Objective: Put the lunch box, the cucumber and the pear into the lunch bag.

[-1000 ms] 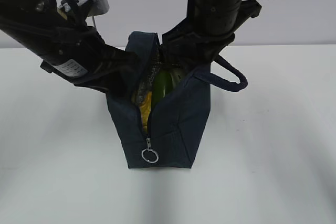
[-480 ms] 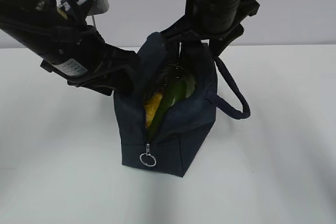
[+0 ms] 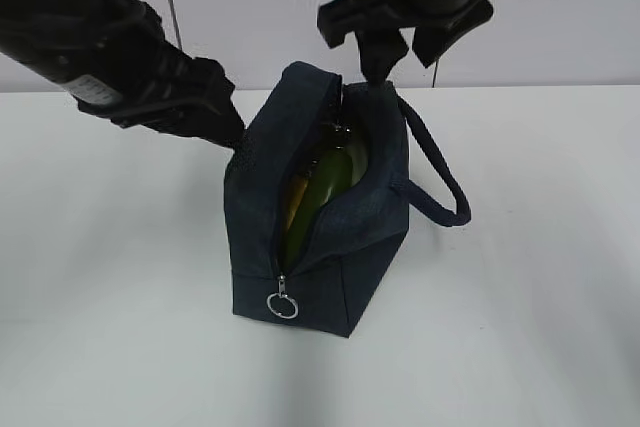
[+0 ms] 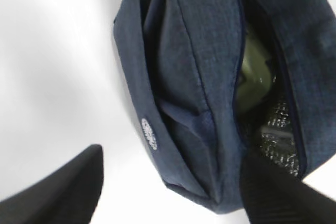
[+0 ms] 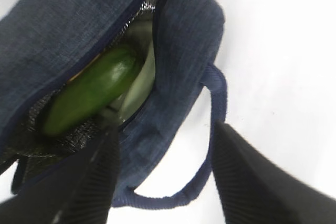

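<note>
While you are looking through the exterior view, the lunch bag (image 3: 325,212) is standing on the white table (image 3: 530,277) with its zipper parted along the top and the ring pull (image 3: 283,305) hanging at the near end. You are seeing the cucumber (image 3: 322,187) lying inside the opening with a sliver of yellow, likely the pear (image 3: 291,209), beside it. The left gripper (image 3: 225,132) is hovering just beside the bag's left upper edge, and the right gripper (image 3: 405,52) is hanging above the far end, near the loop handle (image 3: 435,172).

Through the left wrist view, your left gripper (image 4: 170,192) is showing spread fingers (image 4: 68,190) with the bag's end between them, holding nothing; the pale lid of the lunch box (image 4: 254,72) is showing in the opening above the silvery lining (image 4: 275,132).

Through the right wrist view, your right gripper (image 5: 163,177) is also standing wide, fingers (image 5: 252,177) straddling the bag's side and handle without closing on them. The cucumber (image 5: 89,95) is resting on the lunch box (image 5: 142,74).
</note>
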Controlling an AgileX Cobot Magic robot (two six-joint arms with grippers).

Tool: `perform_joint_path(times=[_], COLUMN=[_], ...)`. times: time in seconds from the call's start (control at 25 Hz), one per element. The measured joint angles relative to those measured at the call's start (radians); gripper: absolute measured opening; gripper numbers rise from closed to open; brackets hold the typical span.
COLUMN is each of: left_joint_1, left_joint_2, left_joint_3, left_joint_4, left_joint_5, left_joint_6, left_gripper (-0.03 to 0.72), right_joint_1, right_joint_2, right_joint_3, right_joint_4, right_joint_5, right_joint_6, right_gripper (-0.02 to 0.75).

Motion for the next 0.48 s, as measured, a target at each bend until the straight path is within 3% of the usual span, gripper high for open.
perform_joint_path(times=[0.24, 0.48], left_joint_1=[0.0, 0.0], left_joint_2=[-0.052, -0.064], left_joint_3=[0.0, 0.0], left_joint_4=[0.057, 0.063], left_joint_5=[0.014, 0.016], left_joint_6=[0.005, 0.005], left_gripper=[0.477, 0.473], right_joint_1=[0.0, 0.0], right_joint_2=[-0.132, -0.242], right_joint_3=[0.0, 0.0], right_joint_4=[0.021, 0.197], right_joint_5=[0.0, 0.006], right_joint_6=[-0.068, -0.252], right_gripper=[0.375, 0.362])
